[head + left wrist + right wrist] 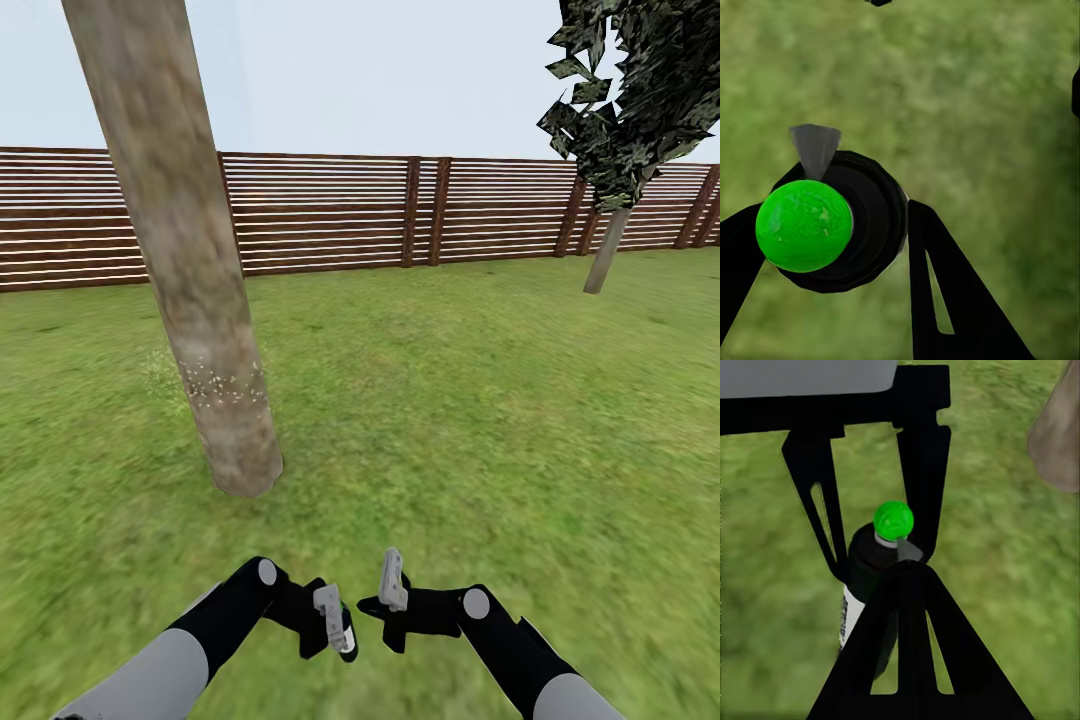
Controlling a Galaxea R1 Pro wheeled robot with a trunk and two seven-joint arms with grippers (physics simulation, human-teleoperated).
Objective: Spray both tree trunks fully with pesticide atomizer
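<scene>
The pesticide atomizer (832,225), a black bottle with a bright green cap and a grey nozzle, sits between the fingers of my left gripper (333,618), which is shut on it low in the head view. The bottle (866,585) shows a white label in the right wrist view. My right gripper (392,585) is shut and empty, just to the right of the bottle. A thick pale grey-tan tree trunk (190,250) rises ahead at the left, with white specks (225,385) low on its bark. A second tree (608,250) stands far off at the right.
Green lawn (460,420) spreads all around. A brown slatted fence (400,210) closes the far side. The near trunk's base (1057,435) appears close by in the right wrist view.
</scene>
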